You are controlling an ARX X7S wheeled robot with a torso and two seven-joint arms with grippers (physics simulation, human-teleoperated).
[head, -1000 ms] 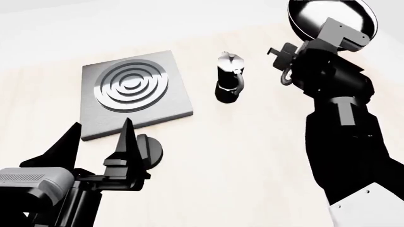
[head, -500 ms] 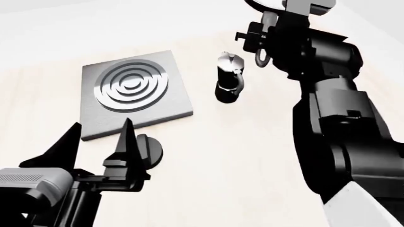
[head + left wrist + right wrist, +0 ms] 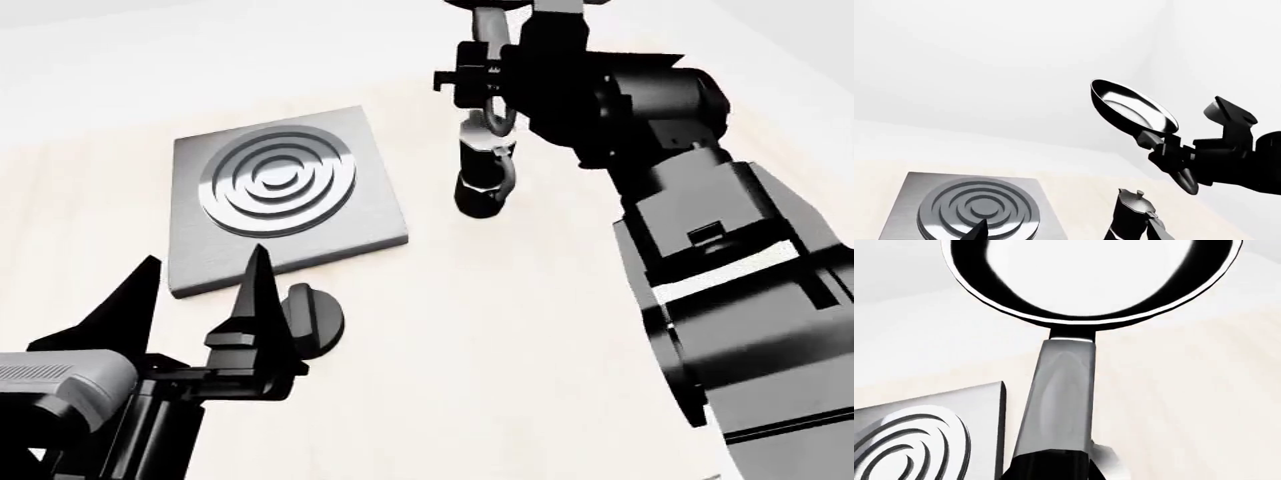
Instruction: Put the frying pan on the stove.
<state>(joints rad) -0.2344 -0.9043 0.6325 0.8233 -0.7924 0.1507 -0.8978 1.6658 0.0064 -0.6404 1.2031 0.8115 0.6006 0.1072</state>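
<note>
Table (image 3: 507, 330): wooden top, bearing the stove (image 3: 282, 198) | frying pan (image 3: 1133, 107): held in the air by its handle in the clenched right gripper (image 3: 1173, 152), above the moka pot (image 3: 482, 180), apart from the stove | left gripper (image 3: 194, 300): jaws spread, empty, near the knob (image 3: 315, 318)

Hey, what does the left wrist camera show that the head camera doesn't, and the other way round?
Only the left wrist view shows the round glossy black frying pan whole, held in the air by the right gripper shut on its handle. Only the head view shows the small round black knob and the left gripper with open jaws. Both show the flat square grey stove and the black-and-silver moka pot.
</note>
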